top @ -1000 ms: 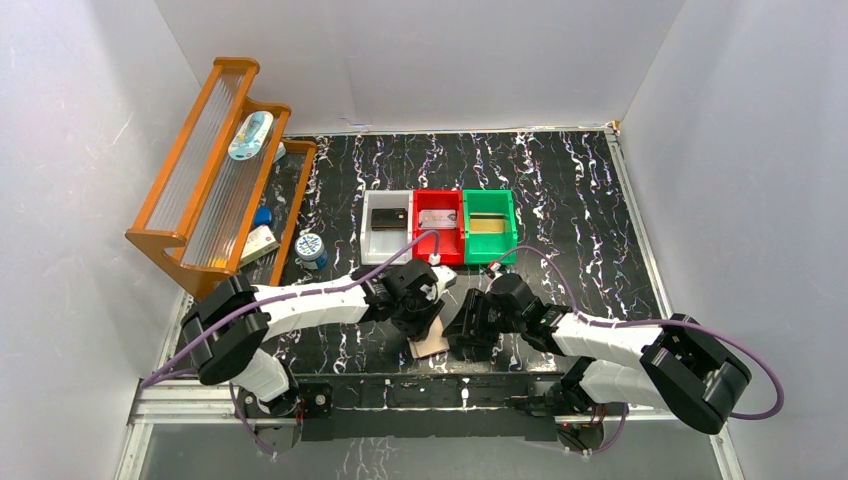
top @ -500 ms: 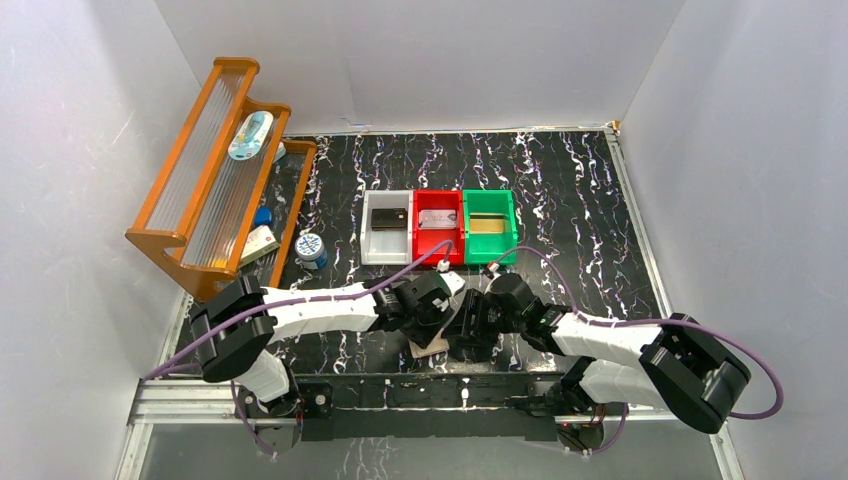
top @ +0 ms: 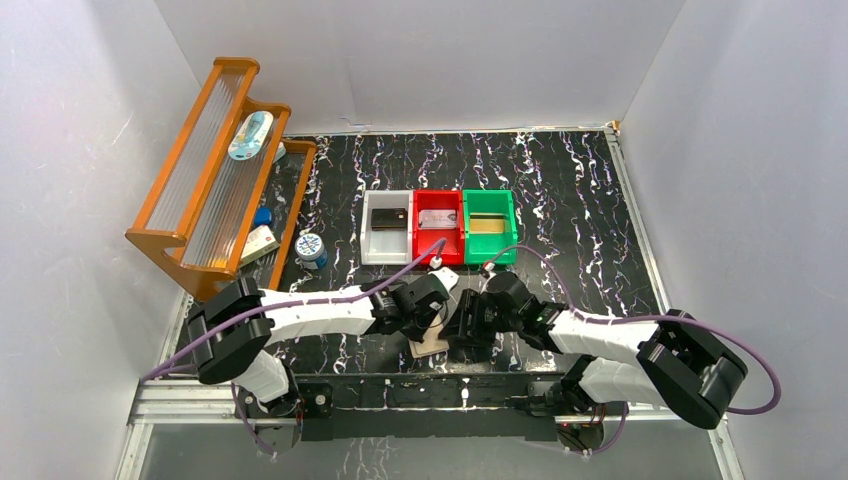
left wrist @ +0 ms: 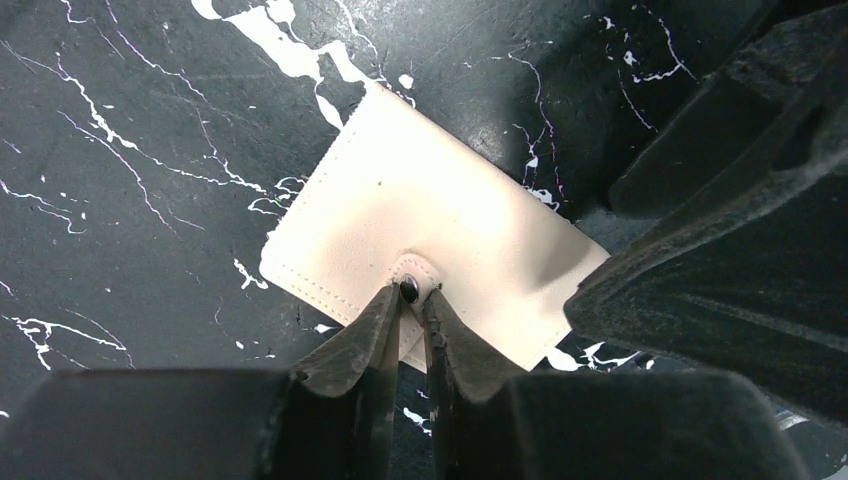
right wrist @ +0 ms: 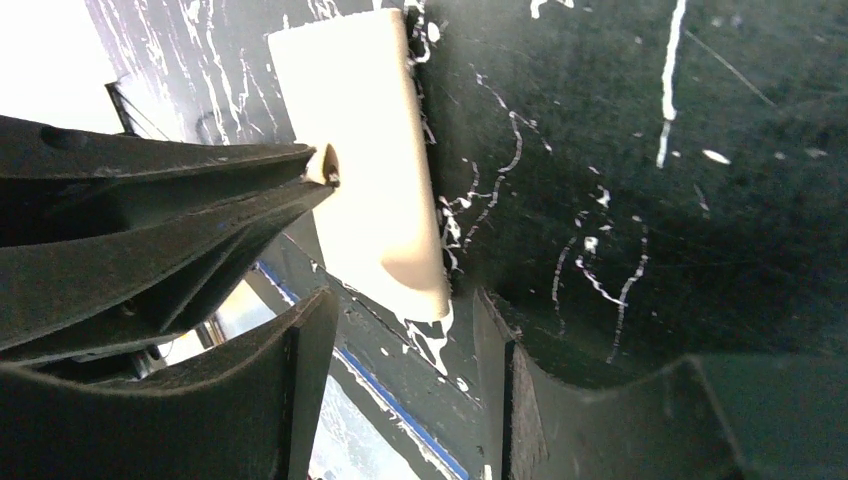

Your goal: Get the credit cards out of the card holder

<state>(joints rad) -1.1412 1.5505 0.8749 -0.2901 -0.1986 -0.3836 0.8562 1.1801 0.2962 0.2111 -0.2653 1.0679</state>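
1. Nearest, by the table's [top: 570, 200] front edge, the card holder [top: 430, 346] lies folded shut. No card shows from it.
2. The left gripper [left wrist: 413, 300] is clenched on the holder's strap tab [left wrist: 414, 271] at the snap. The right gripper [right wrist: 405, 305] has its jaws apart, straddling the holder's end without clamping it.
3. Farther back, the grey bin [top: 366, 238], red bin [top: 417, 240] and green bin [top: 511, 232] each hold one flat card.
4. I judge unsnapping is the step in hand. Whether cards remain inside is hidden.
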